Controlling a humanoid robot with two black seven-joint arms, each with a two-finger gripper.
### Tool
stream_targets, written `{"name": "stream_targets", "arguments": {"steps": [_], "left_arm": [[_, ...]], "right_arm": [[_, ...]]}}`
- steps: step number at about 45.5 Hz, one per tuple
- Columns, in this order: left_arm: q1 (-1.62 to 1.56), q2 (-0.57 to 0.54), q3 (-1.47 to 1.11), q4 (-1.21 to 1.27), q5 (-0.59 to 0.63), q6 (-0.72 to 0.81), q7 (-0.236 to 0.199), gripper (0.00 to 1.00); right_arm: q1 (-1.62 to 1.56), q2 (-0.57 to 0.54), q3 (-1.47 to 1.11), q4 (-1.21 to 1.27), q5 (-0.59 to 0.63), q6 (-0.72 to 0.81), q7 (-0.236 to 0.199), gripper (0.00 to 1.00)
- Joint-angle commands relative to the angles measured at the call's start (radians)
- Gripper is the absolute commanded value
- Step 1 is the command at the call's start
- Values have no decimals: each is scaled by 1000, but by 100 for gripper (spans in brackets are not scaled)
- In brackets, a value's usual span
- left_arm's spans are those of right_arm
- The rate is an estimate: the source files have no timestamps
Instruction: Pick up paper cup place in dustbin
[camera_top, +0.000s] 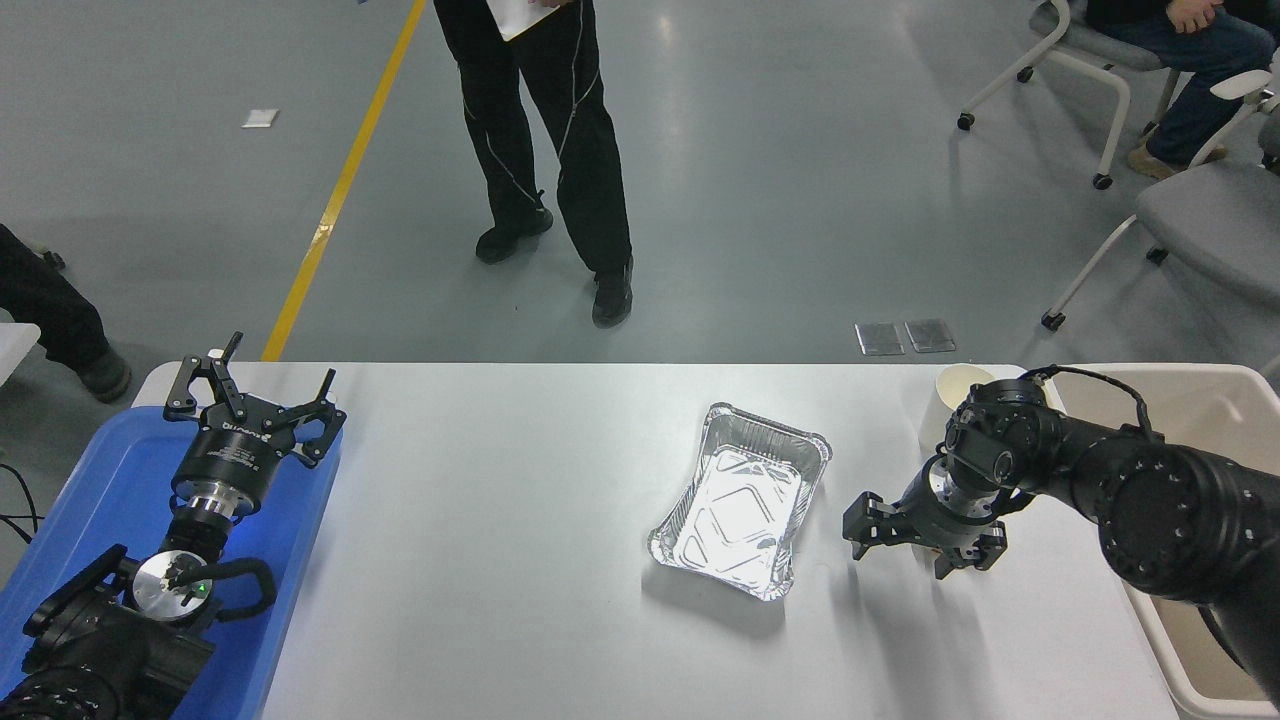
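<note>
The foil tray (740, 500) lies on the tabletop (500, 560), right of centre. Right of it, the right hand (925, 545) hangs just above the tabletop. Behind that arm, near the far edge, stands the paper cup (945, 400), apparently upright. The dustbin (1210, 400) sits off the right edge. The left hand (250, 405) is over the tray (90, 500) at far left.

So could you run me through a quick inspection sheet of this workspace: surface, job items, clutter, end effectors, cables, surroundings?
Surface: white table, bare between the two trays.
Job's things: paper cup upright at the far right, partly hidden by the right arm; dustbin at the table's right end.
Clutter: foil tray, empty; blue tray at left.
End effectors: left end effector open, parked over the blue tray; right end effector open, pointing down near the cup, holding nothing.
Cables: black cable looping on the right arm.
Surroundings: person standing beyond the table; chairs far right.
</note>
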Motion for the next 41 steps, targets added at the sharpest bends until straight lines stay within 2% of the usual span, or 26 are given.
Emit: {"name": "stream_targets", "arguments": {"steps": [1,41], "left_arm": [[0,0,0,0,0,0,0,99],[0,0,0,0,0,0,0,99]], "right_arm": [[-12,4,-7,-1,-1,0,0,96],[-2,-2,-8,7,0,0,0,96]]}}
